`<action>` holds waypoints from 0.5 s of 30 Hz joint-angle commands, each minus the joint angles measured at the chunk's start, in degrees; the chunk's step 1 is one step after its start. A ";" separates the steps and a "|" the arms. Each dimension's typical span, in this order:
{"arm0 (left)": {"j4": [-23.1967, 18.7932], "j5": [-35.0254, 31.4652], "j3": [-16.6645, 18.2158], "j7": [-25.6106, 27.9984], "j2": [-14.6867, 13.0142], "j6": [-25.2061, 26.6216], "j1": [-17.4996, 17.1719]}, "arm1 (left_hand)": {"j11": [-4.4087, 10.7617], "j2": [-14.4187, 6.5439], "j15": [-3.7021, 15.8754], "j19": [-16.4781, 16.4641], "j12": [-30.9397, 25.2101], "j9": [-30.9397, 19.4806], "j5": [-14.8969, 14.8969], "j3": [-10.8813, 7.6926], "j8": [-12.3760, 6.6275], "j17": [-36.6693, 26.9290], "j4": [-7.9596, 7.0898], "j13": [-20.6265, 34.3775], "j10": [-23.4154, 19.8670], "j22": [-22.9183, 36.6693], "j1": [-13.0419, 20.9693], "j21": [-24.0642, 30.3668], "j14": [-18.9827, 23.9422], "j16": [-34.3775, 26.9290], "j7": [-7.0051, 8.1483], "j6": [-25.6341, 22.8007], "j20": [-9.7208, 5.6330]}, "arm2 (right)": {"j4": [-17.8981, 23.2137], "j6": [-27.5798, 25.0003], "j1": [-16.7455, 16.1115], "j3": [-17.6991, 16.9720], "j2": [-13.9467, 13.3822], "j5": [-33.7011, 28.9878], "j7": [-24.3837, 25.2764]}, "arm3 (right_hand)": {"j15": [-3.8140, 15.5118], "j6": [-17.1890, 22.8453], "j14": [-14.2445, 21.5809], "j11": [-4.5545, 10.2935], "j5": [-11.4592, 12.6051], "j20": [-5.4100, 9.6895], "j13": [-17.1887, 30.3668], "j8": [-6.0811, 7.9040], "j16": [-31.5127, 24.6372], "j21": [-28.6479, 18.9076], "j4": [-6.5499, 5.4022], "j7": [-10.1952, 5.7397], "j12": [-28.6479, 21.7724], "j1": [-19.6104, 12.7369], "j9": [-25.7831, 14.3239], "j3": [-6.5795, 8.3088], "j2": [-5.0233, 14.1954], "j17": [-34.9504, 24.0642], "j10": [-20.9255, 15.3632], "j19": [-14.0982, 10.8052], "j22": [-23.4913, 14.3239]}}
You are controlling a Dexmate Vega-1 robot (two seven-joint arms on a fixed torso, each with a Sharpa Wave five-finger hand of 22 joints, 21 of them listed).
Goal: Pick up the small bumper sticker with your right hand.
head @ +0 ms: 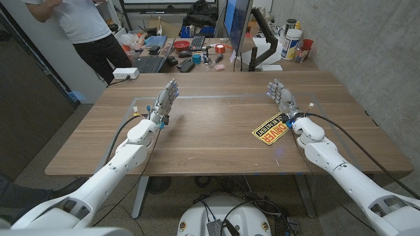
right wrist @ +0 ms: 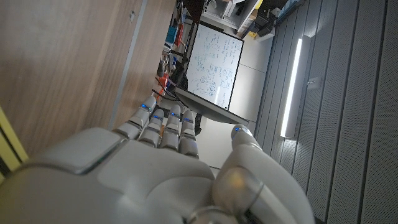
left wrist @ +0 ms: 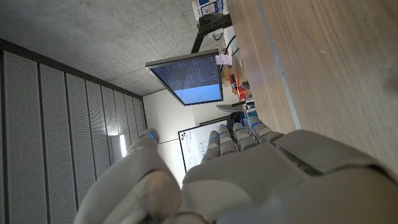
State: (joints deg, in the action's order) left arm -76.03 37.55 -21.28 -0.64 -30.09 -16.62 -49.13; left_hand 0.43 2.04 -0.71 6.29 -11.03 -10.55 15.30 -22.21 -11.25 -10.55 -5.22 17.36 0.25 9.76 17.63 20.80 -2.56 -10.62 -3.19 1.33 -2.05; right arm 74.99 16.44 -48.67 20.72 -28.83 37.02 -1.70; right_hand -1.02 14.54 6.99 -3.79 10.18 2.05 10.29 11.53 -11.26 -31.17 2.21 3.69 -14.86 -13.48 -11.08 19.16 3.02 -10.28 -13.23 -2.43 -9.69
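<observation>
A: Where is the sticker (head: 271, 128) lying?

B: It is lying flat on the table (head: 216, 131), on the right side, tilted, yellow with a black band and lettering. A yellow edge of it is also showing in the right wrist view (right wrist: 7, 140).

A: And the right hand (head: 283, 100)?

B: It is standing on the table just beyond the sticker's far right end, fingers reaching toward the far edge, straight and close together, holding nothing. The wrist is sitting just right of the sticker; whether it is touching, I cannot tell.

A: What is the left hand (head: 164, 102) doing?

B: It is mirroring the other on the left side, well apart from the sticker, fingers extended and gripping nothing.

A: Anything else?

B: A person (head: 85, 29) is standing at the far left beyond the table, and a cluttered desk with a monitor (head: 236, 23) is sitting behind it.
</observation>
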 commanded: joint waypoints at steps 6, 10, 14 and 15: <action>-2.86 1.69 -1.60 2.24 -2.62 -0.84 -1.74 | -0.10 -0.15 0.05 0.26 -0.27 -0.17 0.12 -0.33 -0.27 -0.13 0.16 -0.17 0.25 0.21 0.79 0.17 -0.35 -0.44 -0.33 -0.16 -0.93 | 2.05 -1.53 -1.61 -1.60 0.56 -1.97 -0.05 | 0.10 0.15 0.39 0.27 0.21 1.49 0.12 0.14 -0.38 0.09 0.12 -0.29 -0.12 -0.56 -0.21 0.31 0.27 -0.26 -0.65 -0.49 -0.13; -3.11 1.95 -2.09 2.52 -3.25 -1.12 -1.63 | -0.22 -0.18 0.04 0.24 -0.28 -0.17 0.07 -0.31 -0.27 -0.12 0.19 -0.34 0.21 0.22 0.84 0.06 -0.39 -0.42 -0.29 -0.20 -0.84 | 2.69 -1.46 -1.87 -1.83 0.32 -2.81 0.22 | 0.22 0.13 0.31 0.26 0.22 1.50 0.12 0.12 -0.34 0.23 0.16 -0.44 -0.06 -0.68 -0.20 0.36 0.52 -0.27 -0.67 -0.50 -0.14; -3.25 2.34 -2.57 2.68 -3.67 -1.43 -1.42 | -0.08 -0.21 0.06 0.25 -0.28 -0.17 0.02 -0.29 -0.26 -0.12 0.22 -0.52 0.22 0.22 0.89 -0.06 -0.35 -0.43 -0.29 -0.22 -0.73 | 3.59 -1.56 -2.29 -2.07 -0.07 -3.75 1.00 | 0.22 0.13 0.28 0.31 0.21 1.49 0.13 0.10 -0.31 0.37 0.21 -0.47 0.01 -0.73 -0.19 0.32 0.57 -0.26 -0.65 -0.43 -0.15; -3.30 2.44 -2.71 2.74 -3.75 -1.44 -1.33 | -0.12 -0.21 0.06 0.24 -0.28 -0.17 0.00 -0.28 -0.27 -0.12 0.23 -0.56 0.20 0.22 0.90 -0.09 -0.36 -0.43 -0.25 -0.27 -0.72 | 3.96 -1.82 -2.42 -2.15 -0.21 -3.93 1.38 | 0.19 0.11 0.26 0.29 0.21 1.50 0.13 0.09 -0.29 0.40 0.24 -0.46 0.03 -0.76 -0.19 0.33 0.59 -0.26 -0.64 -0.44 -0.15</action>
State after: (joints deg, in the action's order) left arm -78.51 39.08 -22.81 1.31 -32.52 -17.36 -50.47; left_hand 0.43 1.88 -0.71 6.29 -11.03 -10.54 15.30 -22.21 -11.25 -10.54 -5.22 16.74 0.25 9.75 17.91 20.80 -2.56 -10.84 -3.18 1.33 -2.05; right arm 76.93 15.33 -50.11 19.30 -28.33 35.03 -1.74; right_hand -1.01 14.54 6.98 -3.49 10.17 2.05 10.28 11.53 -11.25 -30.93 2.21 3.69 -14.86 -13.78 -11.07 19.16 3.32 -10.28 -13.53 -2.42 -9.75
